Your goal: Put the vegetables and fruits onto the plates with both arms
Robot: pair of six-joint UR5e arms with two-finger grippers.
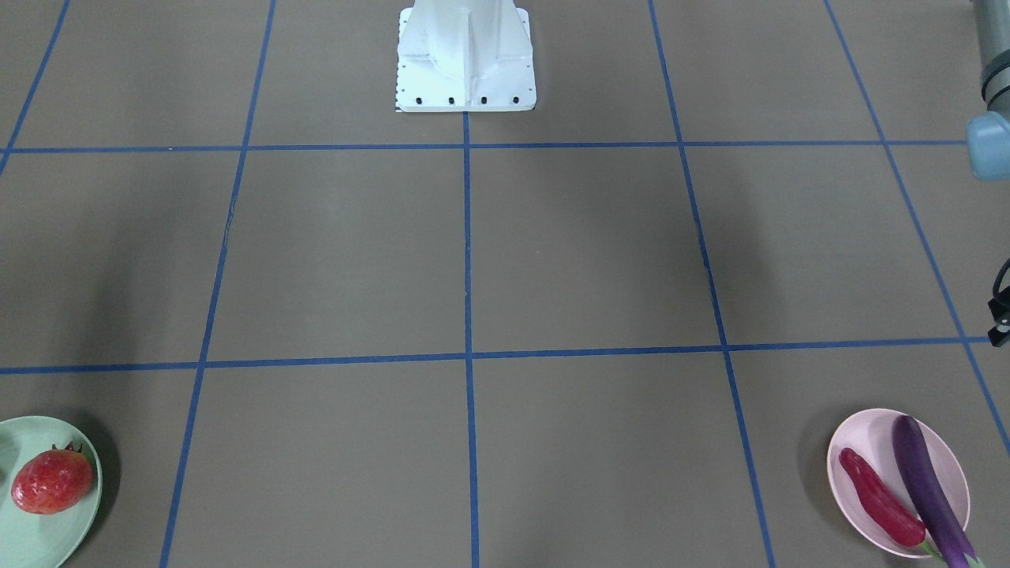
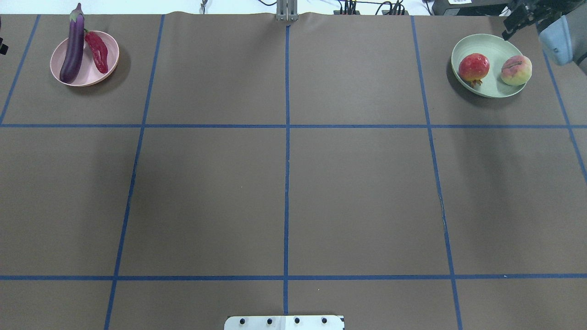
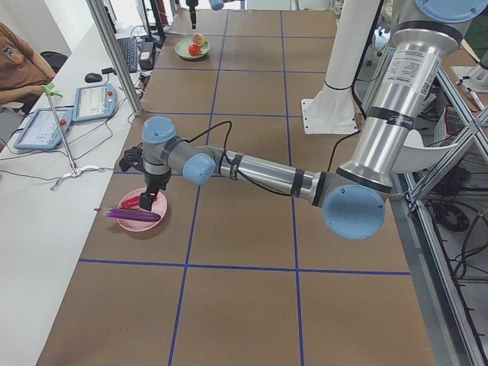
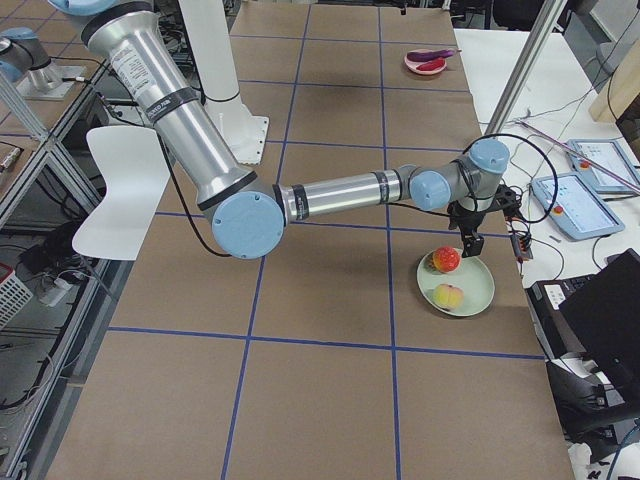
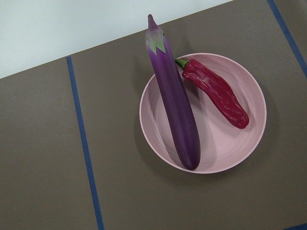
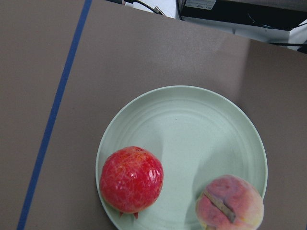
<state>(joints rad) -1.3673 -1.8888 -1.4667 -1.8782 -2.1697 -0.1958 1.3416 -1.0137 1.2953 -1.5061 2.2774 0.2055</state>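
- Overhead: glossy eggplant (image 2: 73, 46) and chili (image 2: 97, 51) lie on the pink plate (image 2: 91, 78); peach (image 2: 516, 70) and red fruit (image 2: 474, 67) on the green plate (image 2: 486, 46).
- Left side: left gripper (image 3: 149, 201) hangs just above the eggplant, long axis across the plate; it is open and empty.
- Right side: right gripper (image 4: 469, 246) hangs above the red fruit; open and empty too.

1. I read no words, brands or numbers anywhere here.
2. A white label (image 6: 207, 4) sits on a black box (image 6: 249, 13) past the table's (image 6: 144, 52) far right corner; its print is too small for me.
3. The tablet (image 3: 95, 101) screens beyond the far edge are a blur.
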